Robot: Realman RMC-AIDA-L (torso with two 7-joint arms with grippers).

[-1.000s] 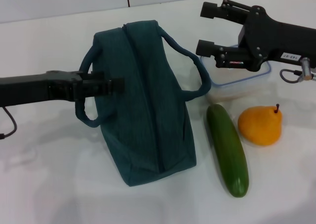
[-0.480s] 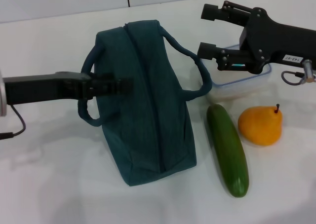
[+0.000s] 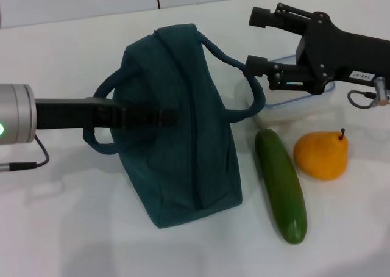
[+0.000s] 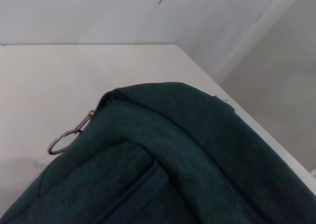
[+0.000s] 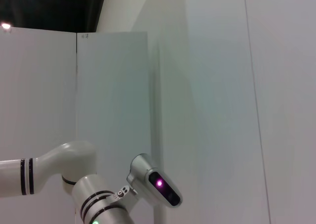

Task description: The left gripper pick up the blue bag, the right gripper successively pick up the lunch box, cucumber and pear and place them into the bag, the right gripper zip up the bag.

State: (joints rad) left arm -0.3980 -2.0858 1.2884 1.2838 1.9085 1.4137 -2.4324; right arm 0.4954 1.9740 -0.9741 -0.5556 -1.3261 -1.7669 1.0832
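Observation:
The blue bag (image 3: 183, 136) stands upright in the middle of the table with its zip closed along the top. My left gripper (image 3: 167, 114) reaches in from the left over the near handle (image 3: 99, 133) and presses against the bag's side. Seen close in the left wrist view are the bag's fabric (image 4: 173, 150) and the zip's metal ring (image 4: 66, 139). My right gripper (image 3: 256, 39) hovers open beside the far handle, above the lunch box (image 3: 301, 103), holding nothing. To the right of the bag lie the cucumber (image 3: 280, 185) and the pear (image 3: 321, 155).
The white table (image 3: 61, 228) has free room in front and to the left of the bag. A grey cable (image 3: 362, 97) hangs at the right wrist. The right wrist view shows only wall panels and a white robot arm (image 5: 64, 169).
My left arm has pushed further right, so its tip now lies over the bag's side. The bag's top has shifted right and the near handle has dropped lower. The right gripper has barely moved.

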